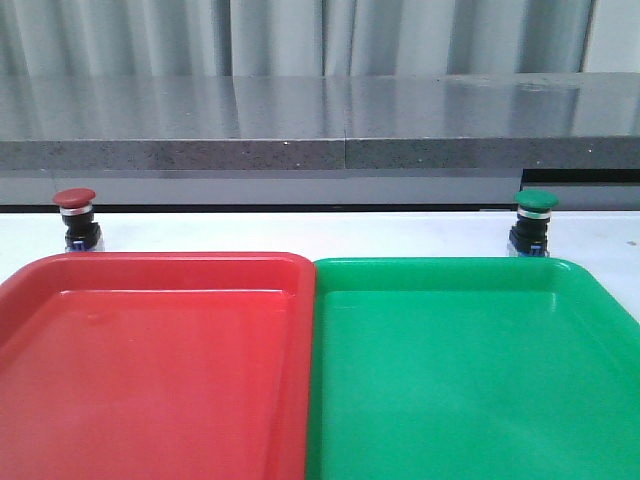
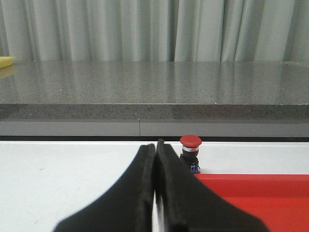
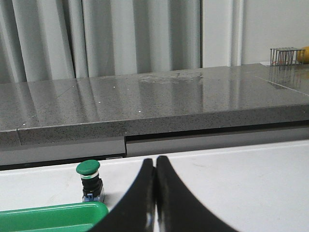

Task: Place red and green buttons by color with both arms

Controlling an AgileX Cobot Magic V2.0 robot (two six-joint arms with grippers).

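Nothing sorted yet: red button (image 1: 75,218) and green button (image 1: 533,222) upright on bench (image 1: 300,232) beyond empty red tray (image 1: 150,275) and green tray (image 1: 470,275); left hand (image 2: 155,186) and right hand (image 3: 154,195) clenched, grasping nothing.

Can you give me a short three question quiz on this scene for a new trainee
1. True or false: the red button already lies inside the red tray.
2. Which tray does the green button stand behind? A) the red one B) the green tray
3. Fill in: both the left tool and the right tool have their fingers pressed ____.

Key: 1 false, it stands upright on the table behind the tray. 2 B. 3 together, holding nothing.
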